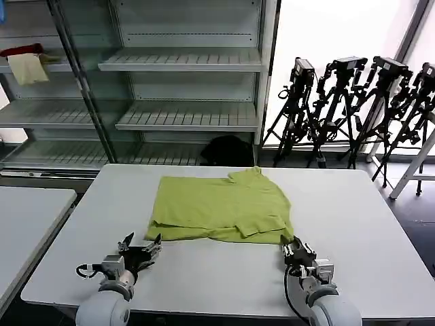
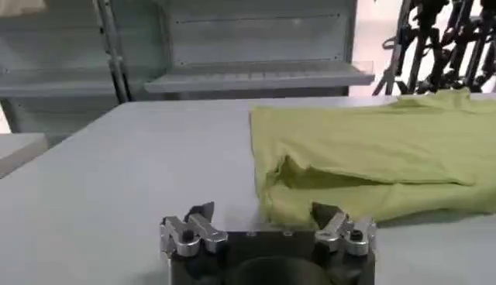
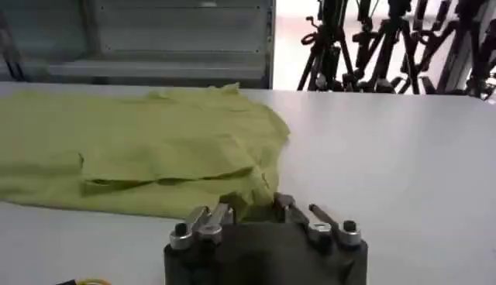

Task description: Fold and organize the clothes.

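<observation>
The lime-green T-shirt [image 1: 221, 207] lies partly folded and flat in the middle of the white table [image 1: 353, 224]. My left gripper [image 1: 141, 248] rests low on the table just before the shirt's near left corner. Its fingers are wide open, and in the left wrist view the left gripper [image 2: 263, 215] has that corner of the shirt [image 2: 372, 155] just ahead of them. My right gripper [image 1: 297, 248] is at the shirt's near right corner. In the right wrist view the right gripper [image 3: 252, 205] is open with its jaws narrowed, and the hem of the shirt [image 3: 139, 147] sits in the gap.
Empty metal shelves [image 1: 183, 61] stand behind the table. A beige cloth [image 1: 27, 68] and a dark red cloth [image 1: 20, 49] lie on a shelf at the upper left. Camera tripods [image 1: 353, 109] crowd the right rear. A second table [image 1: 27, 217] stands on the left.
</observation>
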### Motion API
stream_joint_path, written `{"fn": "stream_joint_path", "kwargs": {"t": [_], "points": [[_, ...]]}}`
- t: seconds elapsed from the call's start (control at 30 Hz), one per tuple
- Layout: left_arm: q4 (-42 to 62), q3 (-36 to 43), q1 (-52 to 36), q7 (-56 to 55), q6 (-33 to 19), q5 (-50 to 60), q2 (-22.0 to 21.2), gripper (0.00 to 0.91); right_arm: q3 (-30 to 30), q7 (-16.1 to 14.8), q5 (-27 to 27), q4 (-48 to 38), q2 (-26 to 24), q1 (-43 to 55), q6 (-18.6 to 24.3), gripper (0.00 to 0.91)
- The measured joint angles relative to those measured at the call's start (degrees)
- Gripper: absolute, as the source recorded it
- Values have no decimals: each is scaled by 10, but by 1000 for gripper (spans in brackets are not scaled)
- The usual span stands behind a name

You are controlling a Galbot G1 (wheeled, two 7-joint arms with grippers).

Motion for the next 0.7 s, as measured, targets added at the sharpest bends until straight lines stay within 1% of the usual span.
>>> {"fn": "stream_joint_path", "kwargs": {"t": [0.33, 0.7], "points": [[-4, 3, 7, 18, -12, 2, 1, 0, -2, -1, 0, 5, 2, 0, -3, 0], [0, 0, 6, 23, -47, 34, 3, 0, -3, -2, 9, 22, 0, -15, -7, 0]]}}
